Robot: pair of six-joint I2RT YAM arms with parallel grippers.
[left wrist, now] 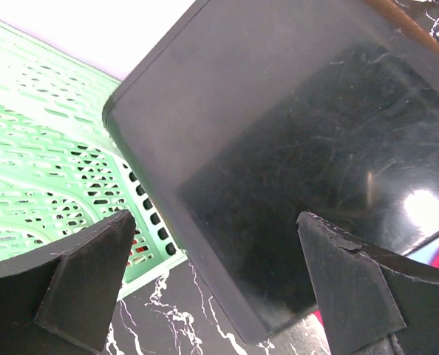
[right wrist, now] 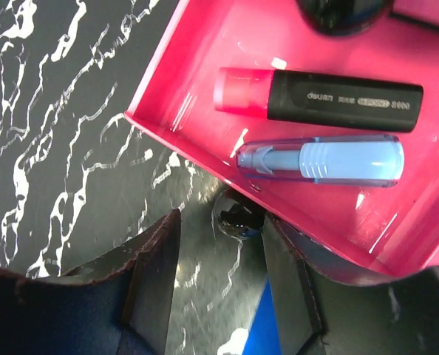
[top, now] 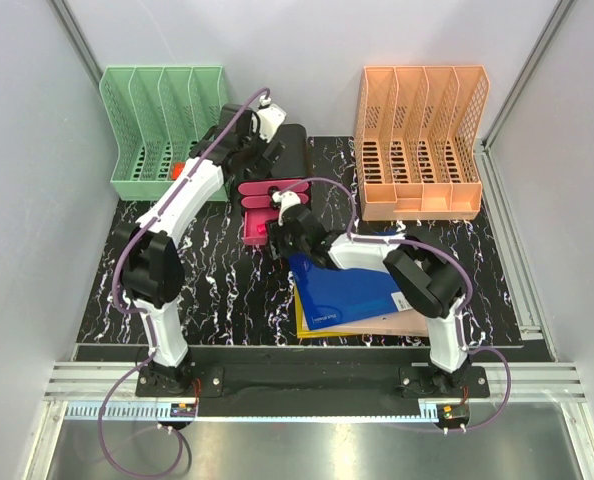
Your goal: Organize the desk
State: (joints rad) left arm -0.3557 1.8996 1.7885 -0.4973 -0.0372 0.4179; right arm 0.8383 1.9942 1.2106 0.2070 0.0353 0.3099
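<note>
Seemingly the sorting was under way, with the desk, a broad black slab veined white like marble, lying under both arms. The left gripper hung fully released above the flat black top of a small drawer unit, glossy, scuffed and round-cornered, which filled the space between and ahead of its fingers. A green file rack of perforated plastic stood just beyond its left finger. I judged the next move to be the right gripper pushing the open pink drawer shut. The right gripper stood half parted, grasping nothing I could see. A shiny pink plastic drawer sat just ahead of it, holding a black highlighter with a pink cap and a pale blue translucent stick. A small dark glinting object, unidentifiable, lay between its fingertips
</note>
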